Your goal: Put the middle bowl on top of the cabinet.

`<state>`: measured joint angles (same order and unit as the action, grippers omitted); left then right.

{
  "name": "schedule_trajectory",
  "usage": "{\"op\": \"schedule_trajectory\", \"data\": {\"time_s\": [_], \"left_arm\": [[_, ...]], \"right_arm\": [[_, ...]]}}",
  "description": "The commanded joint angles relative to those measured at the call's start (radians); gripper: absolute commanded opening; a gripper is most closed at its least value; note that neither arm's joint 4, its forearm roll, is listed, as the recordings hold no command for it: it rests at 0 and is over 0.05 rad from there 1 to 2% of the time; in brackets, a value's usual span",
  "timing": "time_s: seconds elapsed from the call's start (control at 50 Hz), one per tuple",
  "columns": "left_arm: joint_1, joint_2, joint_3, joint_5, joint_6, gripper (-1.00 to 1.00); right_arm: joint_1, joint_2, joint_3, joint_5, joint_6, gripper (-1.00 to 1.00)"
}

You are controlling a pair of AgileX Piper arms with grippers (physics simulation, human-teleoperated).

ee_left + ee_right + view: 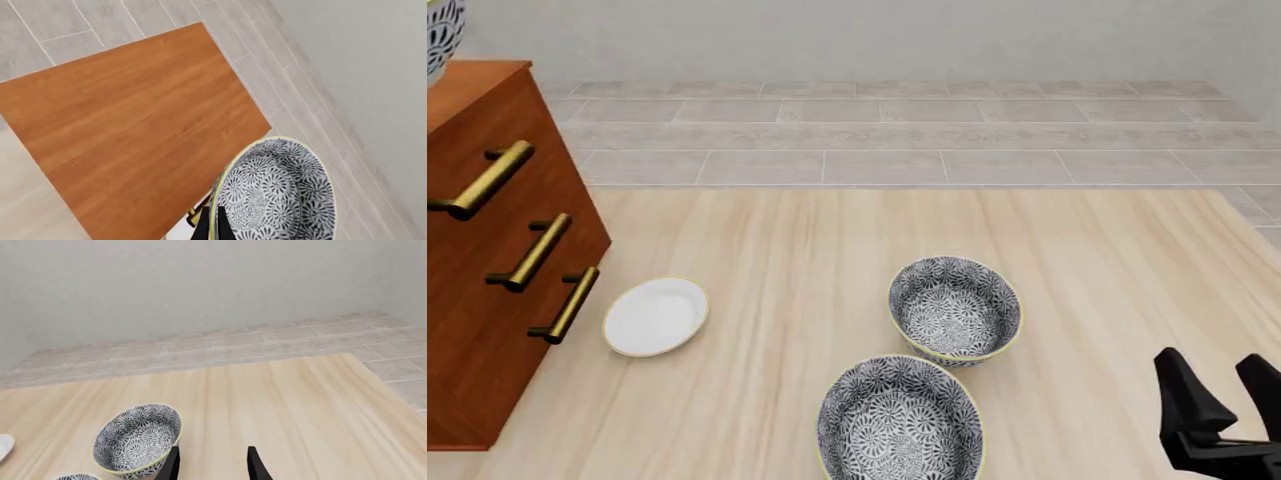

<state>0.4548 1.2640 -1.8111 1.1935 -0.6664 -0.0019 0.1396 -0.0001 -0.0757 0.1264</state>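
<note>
The middle bowl, grey-and-white floral with a pale yellow rim, hangs tilted above the cabinet's reddish-brown top. My left gripper is shut on its rim, one finger inside and one outside. In the front view only a sliver of this bowl shows at the top left corner, over the cabinet with its three brass handles; the left arm itself is out of that view. My right gripper stands open at the table's near right, also seen as the right gripper with nothing between its fingers.
Two matching bowls rest on the pale wooden table: the far one and the near one. A small white plate lies near the cabinet's foot. Tiled floor and a wall lie beyond the table.
</note>
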Motion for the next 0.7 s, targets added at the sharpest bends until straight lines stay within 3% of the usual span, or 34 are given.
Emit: {"op": "schedule_trajectory", "data": {"time_s": [0.02,0.12,0.42,0.7], "left_arm": [[0.092,0.028,-0.035,0.0,0.02,-1.0],[0.126,0.051,-0.075,0.014,0.067,-1.0],[0.187,0.087,-0.116,0.019,0.109,-1.0],[0.176,0.091,-0.033,-0.021,0.103,-1.0]], "right_arm": [[-0.003,-0.002,0.0,0.001,0.006,1.0],[-0.004,-0.004,0.0,0.003,0.007,1.0],[-0.005,-0.009,0.0,0.006,0.008,1.0],[-0.006,-0.01,0.0,0.007,0.005,1.0]]}}
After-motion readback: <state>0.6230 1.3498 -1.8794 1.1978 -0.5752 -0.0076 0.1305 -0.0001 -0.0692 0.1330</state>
